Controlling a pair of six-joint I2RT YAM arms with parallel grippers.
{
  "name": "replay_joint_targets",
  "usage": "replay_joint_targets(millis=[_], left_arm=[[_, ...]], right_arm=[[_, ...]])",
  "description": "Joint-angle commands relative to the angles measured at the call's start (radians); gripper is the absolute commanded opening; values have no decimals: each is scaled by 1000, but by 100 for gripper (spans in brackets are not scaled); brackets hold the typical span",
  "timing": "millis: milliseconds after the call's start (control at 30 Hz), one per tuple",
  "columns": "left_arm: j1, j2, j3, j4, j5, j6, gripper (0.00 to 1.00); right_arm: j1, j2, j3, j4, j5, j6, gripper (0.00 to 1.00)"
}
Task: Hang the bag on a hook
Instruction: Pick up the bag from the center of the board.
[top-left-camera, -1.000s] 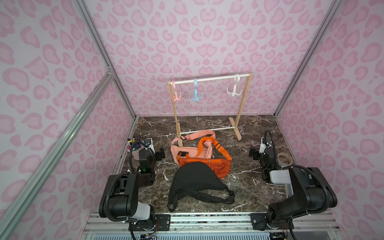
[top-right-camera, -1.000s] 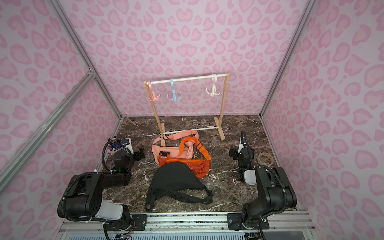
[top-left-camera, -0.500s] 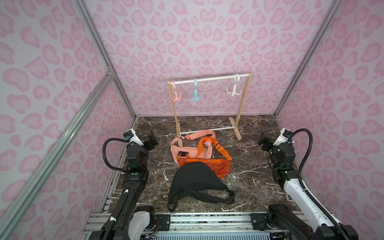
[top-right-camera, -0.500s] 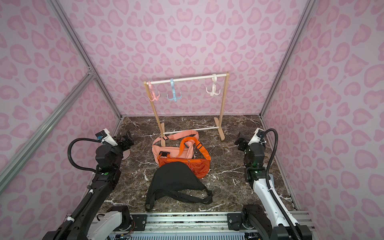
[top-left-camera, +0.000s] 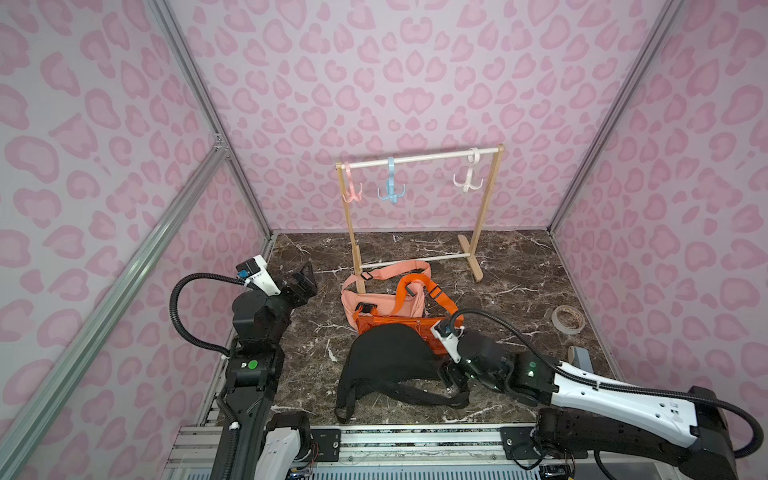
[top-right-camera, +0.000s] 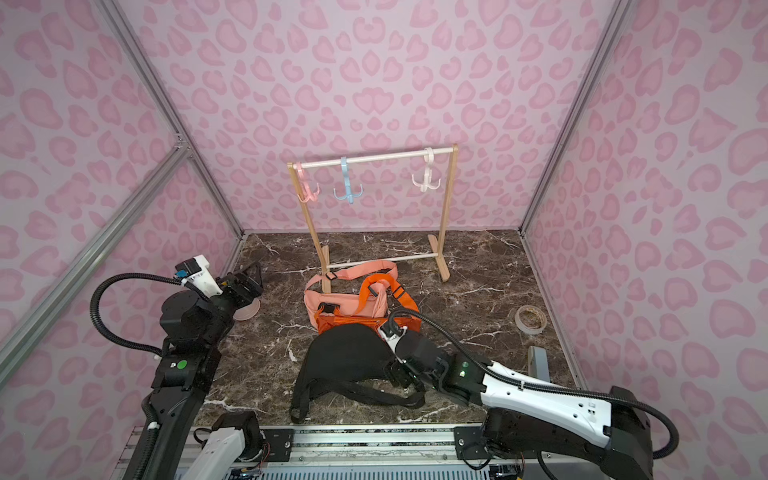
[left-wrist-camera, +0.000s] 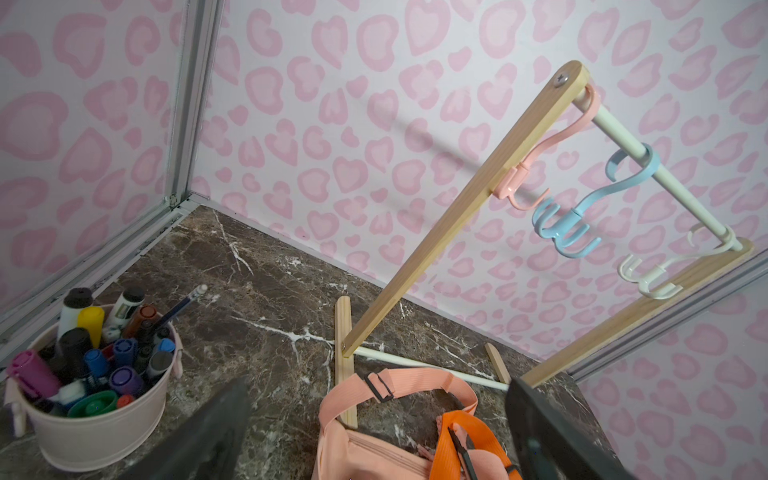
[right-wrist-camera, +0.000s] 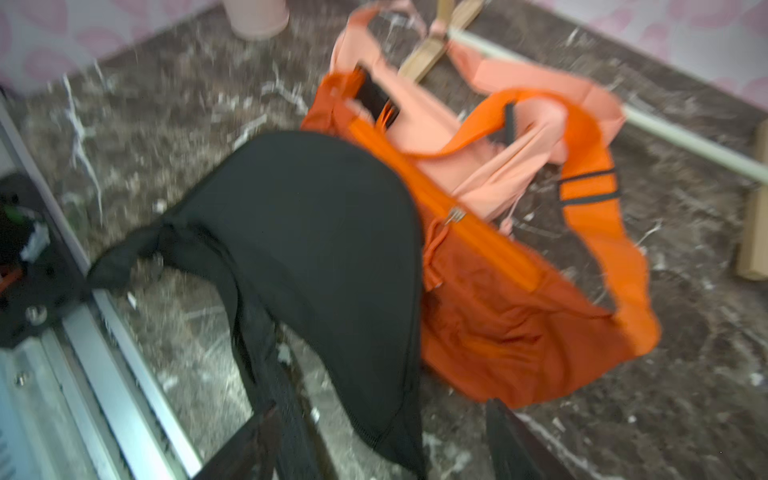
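Observation:
Three bags lie in a pile in front of the wooden rack (top-left-camera: 419, 158): a black bag (top-left-camera: 390, 357) (right-wrist-camera: 311, 232) nearest the front, an orange bag (top-left-camera: 399, 322) (right-wrist-camera: 498, 311) behind it, and a peach bag (top-left-camera: 374, 297) (left-wrist-camera: 365, 453) by the rack's foot. A pink hook (top-left-camera: 352, 193), a blue hook (top-left-camera: 391, 191) and a white hook (top-left-camera: 468, 180) hang bare on the rail. My right gripper (top-left-camera: 451, 374) (right-wrist-camera: 382, 449) is open, its jaws above the black bag's right end. My left gripper (top-left-camera: 305, 278) (left-wrist-camera: 380, 440) hovers open at the left, holding nothing.
A pink cup of markers (left-wrist-camera: 95, 432) stands by the left wall under my left gripper. A roll of tape (top-left-camera: 568, 319) and a grey piece (top-left-camera: 579, 357) lie near the right wall. The metal rail (top-left-camera: 415, 436) runs along the front edge.
Both arms have unfolded from rest. The right arm swung in from the right side over to the black bag, its jaws narrowing slightly. The left arm rose and holds at the left.

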Motion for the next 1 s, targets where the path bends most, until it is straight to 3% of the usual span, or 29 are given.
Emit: replay_joint_targets(millis=[0, 233, 533, 667, 800, 967], left_arm=[[0, -28, 2, -26, -15, 22, 96], [0, -57, 18, -81, -62, 44, 96], [0, -92, 16, -102, -92, 55, 96], [0, -96, 26, -115, -104, 65, 96], [0, -99, 26, -113, -112, 64, 96], [0, -88, 24, -93, -76, 60, 96]], right_arm=[[34, 97, -19, -31, -66, 65, 77], [116, 352, 13, 46, -92, 75, 76], [144, 527, 45, 75, -66, 61, 70], [174, 586, 65, 49, -52, 52, 46], [179, 593, 79, 28, -47, 54, 1], [154, 479, 188, -51, -71, 3, 0]])
